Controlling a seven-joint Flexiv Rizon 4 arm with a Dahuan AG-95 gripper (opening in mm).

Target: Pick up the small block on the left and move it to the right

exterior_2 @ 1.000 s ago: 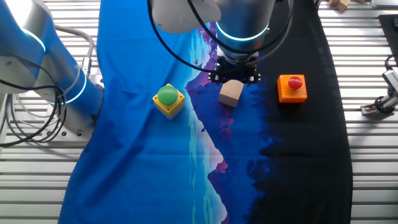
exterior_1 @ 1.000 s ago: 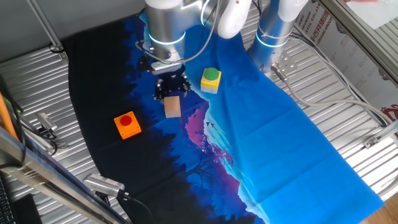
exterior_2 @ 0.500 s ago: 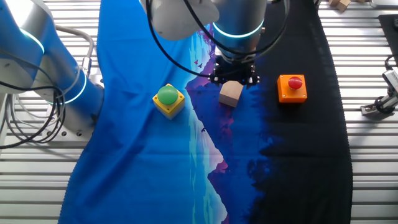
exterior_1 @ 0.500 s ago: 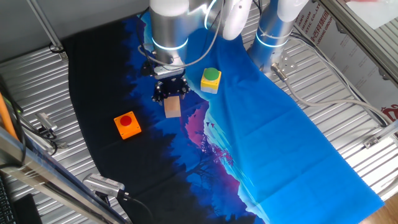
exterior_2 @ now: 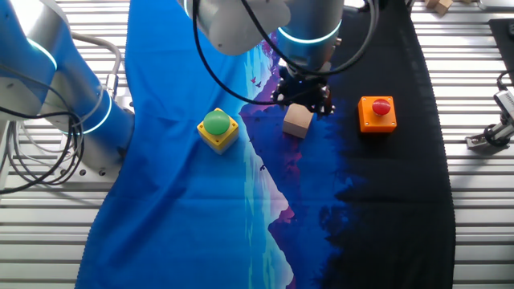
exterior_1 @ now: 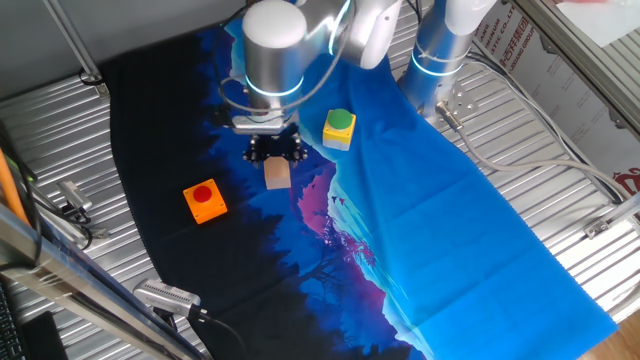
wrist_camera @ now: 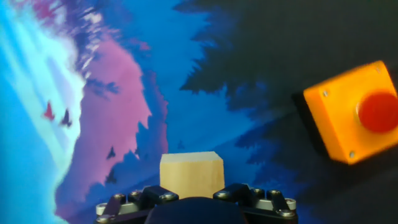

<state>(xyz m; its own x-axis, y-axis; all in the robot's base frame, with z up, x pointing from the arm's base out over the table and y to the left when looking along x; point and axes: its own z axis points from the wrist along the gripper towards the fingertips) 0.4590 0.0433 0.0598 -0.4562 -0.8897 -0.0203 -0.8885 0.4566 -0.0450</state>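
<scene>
The small block (exterior_1: 277,174) is a plain tan wooden cube on the dark blue part of the cloth, between the orange block and the yellow block. My gripper (exterior_1: 276,158) stands right over it, fingers still above its top. In the other fixed view the gripper (exterior_2: 299,107) hovers above the block (exterior_2: 297,122) the same way. In the hand view the block (wrist_camera: 191,175) is sharp at the bottom centre between the jaws, while the background is blurred. The jaws are wide open. The block is not clear of the cloth.
An orange block with a red button (exterior_1: 205,200) lies on the black cloth, close by in the hand view (wrist_camera: 348,111). A yellow block with a green button (exterior_1: 339,128) lies on the blue cloth. A second arm's base (exterior_2: 76,104) stands at the cloth's edge.
The arm's wrist has swung and tilted over the block, and the gripper sits a little lower. The block has stayed at almost the same spot below the fingers.
</scene>
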